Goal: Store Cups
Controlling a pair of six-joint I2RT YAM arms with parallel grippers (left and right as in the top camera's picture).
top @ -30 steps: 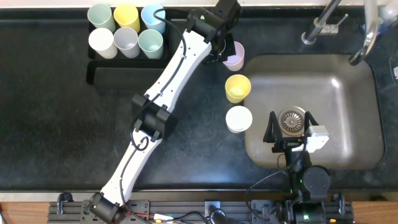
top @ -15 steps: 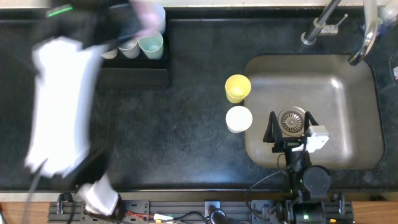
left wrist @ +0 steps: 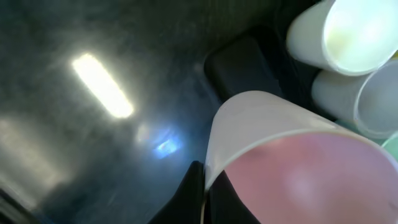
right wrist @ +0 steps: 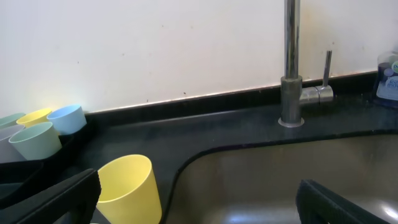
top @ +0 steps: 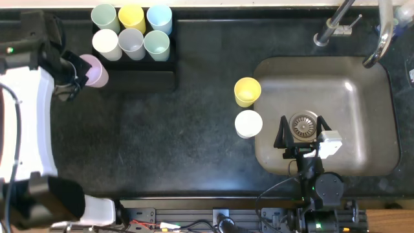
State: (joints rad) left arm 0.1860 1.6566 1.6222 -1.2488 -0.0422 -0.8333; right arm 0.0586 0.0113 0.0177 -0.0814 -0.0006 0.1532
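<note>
Pink cup (top: 95, 70) hangs in the left gripper (top: 80, 70), which pinches its wall, just off the left end of the black tray (top: 136, 79) near the worktop's (top: 162, 142) back-left corner. The top view lays out the tray's six cups in two rows: a pale green cup (top: 105, 14), a tray yellow cup (top: 131, 16) and a blue cup (top: 159, 17) along the back, with a white tray cup (top: 105, 43), a grey cup (top: 132, 42) and a mint cup (top: 156, 44) in front. The left wrist view adds the close detail: one dark finger (left wrist: 189, 199) presses against the pink cup's outer wall, with the tray's rounded corner just beyond. From above, a loose yellow cup (top: 247, 90) and a loose white cup (top: 248, 123) stand at the sink's (top: 362, 84) left rim. The right gripper (top: 301, 133) sits well above the basin. Its own wrist view shows its fingers (right wrist: 56, 199) spread wide, the loose yellow cup upright nearby, and the faucet (right wrist: 289, 81) rising against the pale wall.
</note>
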